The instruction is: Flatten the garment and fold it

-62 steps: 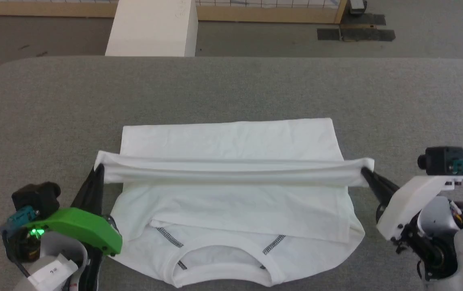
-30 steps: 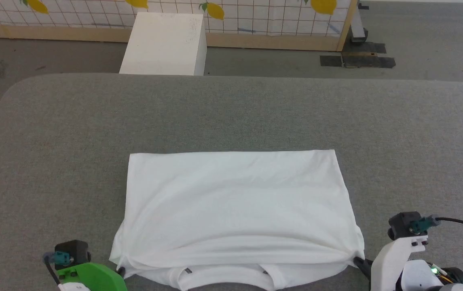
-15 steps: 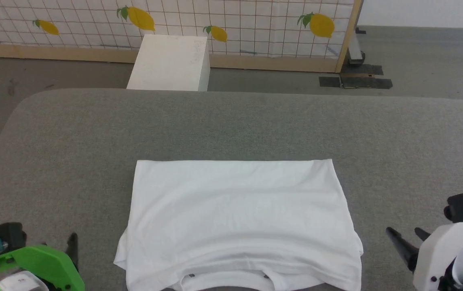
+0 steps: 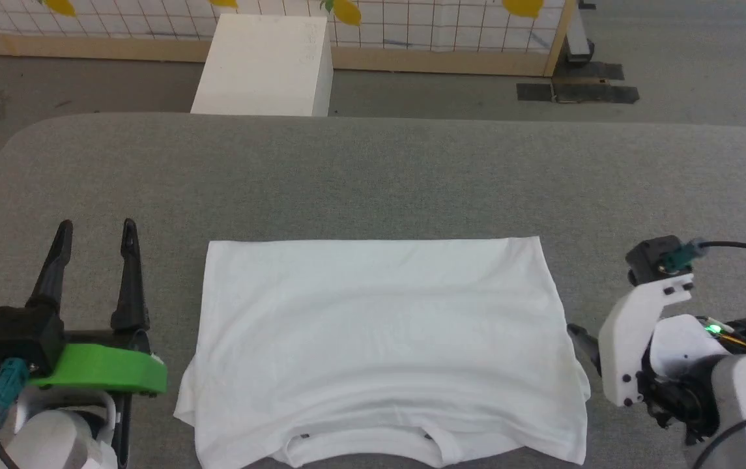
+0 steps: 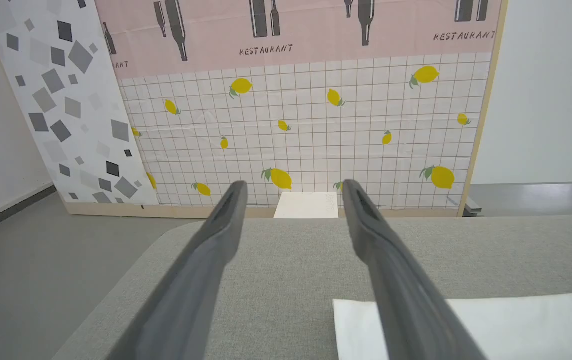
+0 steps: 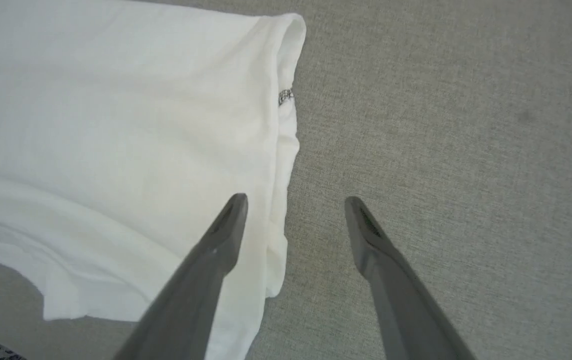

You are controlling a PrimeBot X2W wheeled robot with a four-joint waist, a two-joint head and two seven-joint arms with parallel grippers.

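**Work surface.** A grey fabric-covered table [image 4: 373,176] with rounded corners carries the work. Beyond its far edge stand a white box [image 4: 262,65] and a lemon-print panel [image 5: 305,130].

**Workpiece location.** The shirt [image 4: 379,345] lies at the near middle of the table, between the two grippers. It is folded into a rough rectangle with the collar [image 4: 366,449] at the near edge. The far edge is straight. The near left corner [image 4: 184,407] bulges outward, and shallow wrinkles cross the top layer.

**Gripper state.**
- Left gripper [image 4: 96,225]: fingers apart, holding nothing, just left of the shirt and pointing away from the robot.
- Right gripper [image 6: 295,201]: fingers apart, holding nothing, at the shirt's right edge. One finger is above the cloth and the other above bare table. Contact with the cloth cannot be determined.

**Handling properties (assessed).**
- The fabric appears thin, light and limp, and is not fragile.
- It will probably sag between grip points.
- The stacked layers are likely to slide over one another.
- The table covering is likely to drag on the bottom layer.

**Recommended grip points.**
- Take hold at the side edges near the corners. Along the right edge [image 6: 281,150] the layers lie stacked and exposed.
- Slide one finger under the whole stack before closing, so that no layer is left behind.
- Avoid the middle of the panel, where only the top layer would be pinched.
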